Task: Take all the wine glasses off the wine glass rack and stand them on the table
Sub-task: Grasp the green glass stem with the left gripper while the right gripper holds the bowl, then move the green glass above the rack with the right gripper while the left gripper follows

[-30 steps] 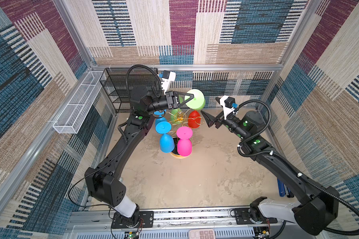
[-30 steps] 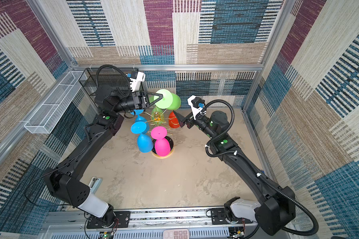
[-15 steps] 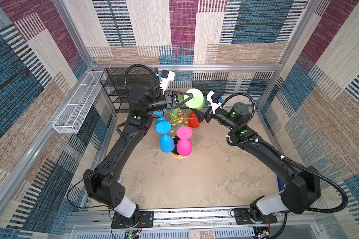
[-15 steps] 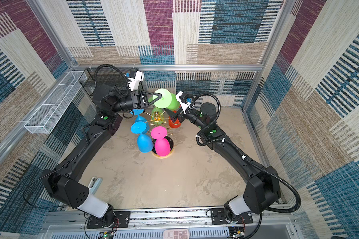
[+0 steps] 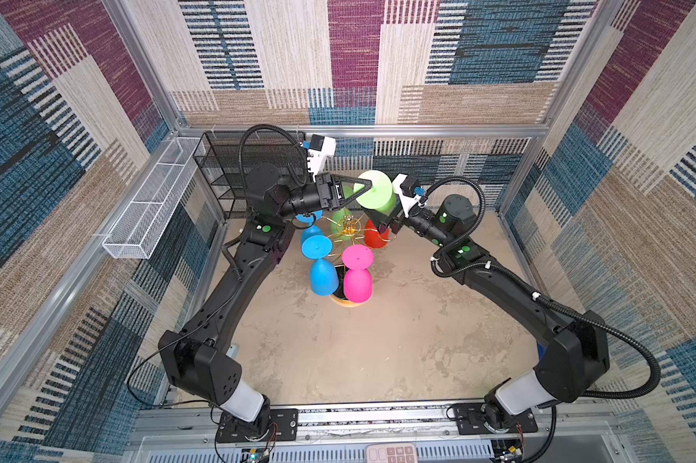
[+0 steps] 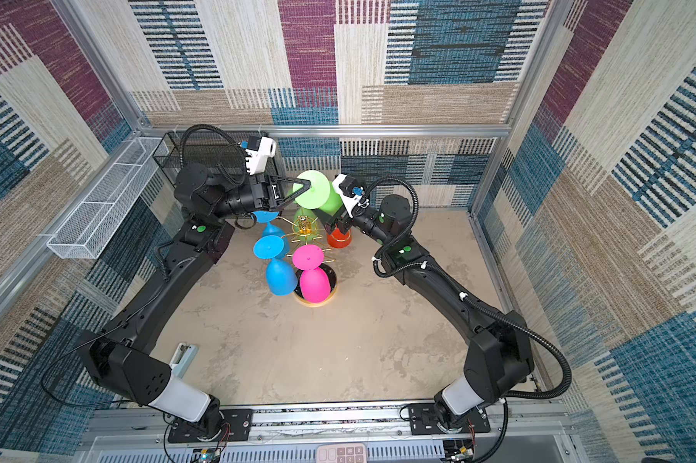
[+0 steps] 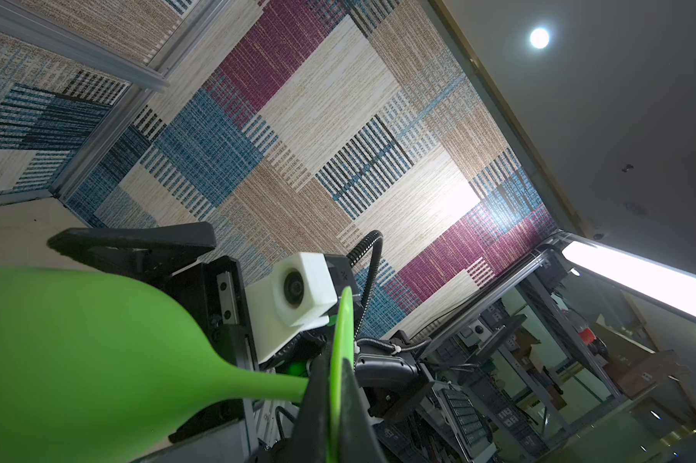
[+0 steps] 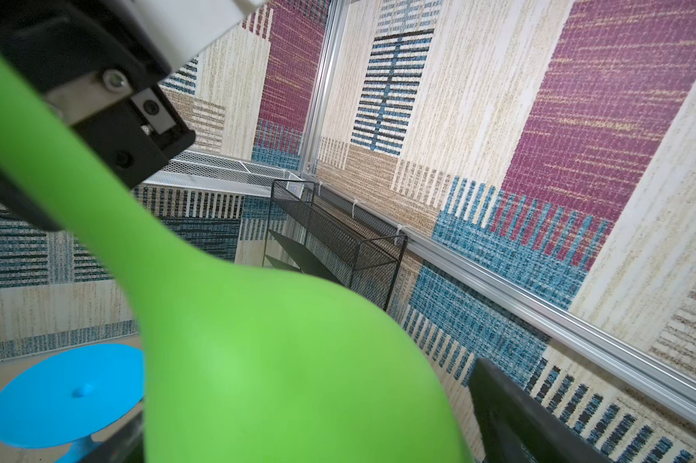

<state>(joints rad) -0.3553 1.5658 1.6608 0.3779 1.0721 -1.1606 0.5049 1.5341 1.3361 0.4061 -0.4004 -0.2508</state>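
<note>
A green wine glass is held bowl-down in the air above the gold wine glass rack. My left gripper is shut on the thin edge of the glass's foot. The right gripper is open, its jaws standing on either side of the green bowl. One of its fingers shows beside the bowl with a gap between them. Blue, pink and red glasses hang bowl-down from the rack.
A black mesh shelf stands against the back wall behind the left arm. A white wire basket hangs on the left wall. The rack's round base sits mid-floor, and the red glass hangs just below the right gripper.
The right arm has swung in from the right, bringing its open jaws around the green glass's bowl. The left gripper has kept its hold and hardly moved.
</note>
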